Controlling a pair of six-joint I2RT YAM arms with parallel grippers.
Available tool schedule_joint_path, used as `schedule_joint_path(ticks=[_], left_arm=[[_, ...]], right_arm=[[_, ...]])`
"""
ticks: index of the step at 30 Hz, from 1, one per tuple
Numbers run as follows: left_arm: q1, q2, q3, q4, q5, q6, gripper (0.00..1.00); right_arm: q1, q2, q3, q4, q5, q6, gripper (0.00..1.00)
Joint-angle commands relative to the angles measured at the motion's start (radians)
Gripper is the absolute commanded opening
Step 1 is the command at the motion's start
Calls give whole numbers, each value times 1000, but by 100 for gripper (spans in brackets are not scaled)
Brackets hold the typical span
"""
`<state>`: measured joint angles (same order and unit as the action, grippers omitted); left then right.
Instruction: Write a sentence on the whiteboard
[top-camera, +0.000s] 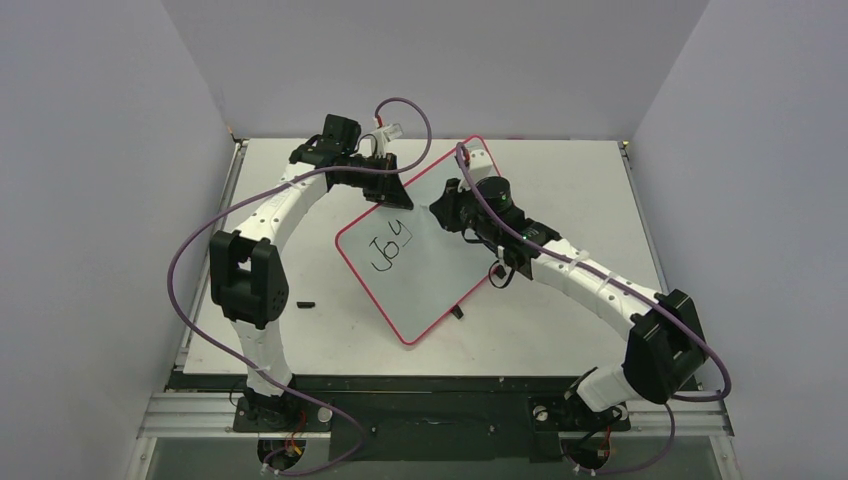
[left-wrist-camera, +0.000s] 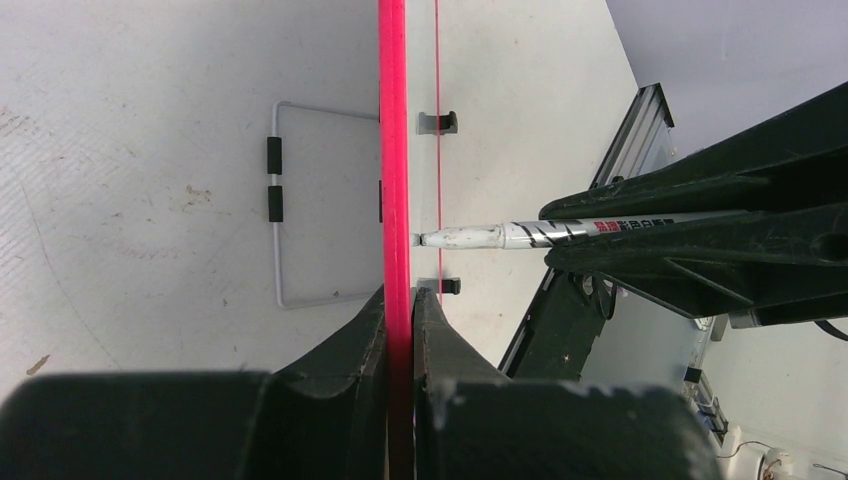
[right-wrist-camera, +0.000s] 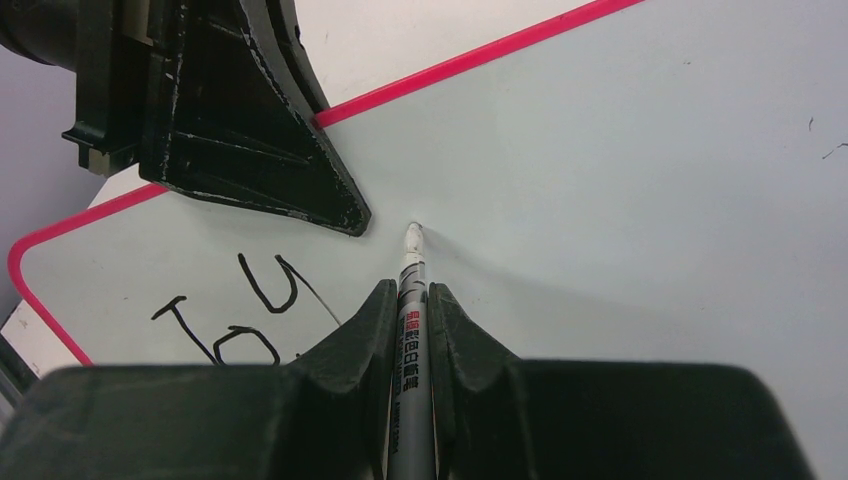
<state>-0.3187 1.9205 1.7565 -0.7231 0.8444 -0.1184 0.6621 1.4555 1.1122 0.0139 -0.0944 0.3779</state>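
Note:
The whiteboard (top-camera: 425, 270) lies tilted on the table, pale surface with a thin red rim. My left gripper (top-camera: 392, 196) is shut on its far left edge; the left wrist view shows the red rim (left-wrist-camera: 394, 150) pinched between the jaws. Only the black word "Joy" (top-camera: 390, 250) shows on the board, also in the right wrist view (right-wrist-camera: 235, 310). My right gripper (top-camera: 447, 207) is shut on a grey marker (right-wrist-camera: 411, 300), whose tip (right-wrist-camera: 413, 232) touches the board to the right of "Joy". The marker also shows in the left wrist view (left-wrist-camera: 520, 235).
A small black cap-like piece (top-camera: 305, 303) lies on the table left of the board. A black clip (top-camera: 457, 313) sits at the board's near edge. A wire stand (left-wrist-camera: 285, 200) shows behind the board. Grey walls enclose the table on three sides.

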Motion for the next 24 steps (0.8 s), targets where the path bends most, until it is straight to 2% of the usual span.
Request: schedule_joint_path(ticks=[1, 12, 24], left_arm=[[-23, -53, 12, 18, -51, 138, 0], [-28, -55, 12, 12, -59, 145, 0], [-28, -55, 15, 14, -63, 145, 0]], right_arm=[[4, 25, 52, 51, 33, -5, 0], [-2, 50, 93, 13, 91, -11, 0], [7, 2, -7, -7, 60, -1, 0]])
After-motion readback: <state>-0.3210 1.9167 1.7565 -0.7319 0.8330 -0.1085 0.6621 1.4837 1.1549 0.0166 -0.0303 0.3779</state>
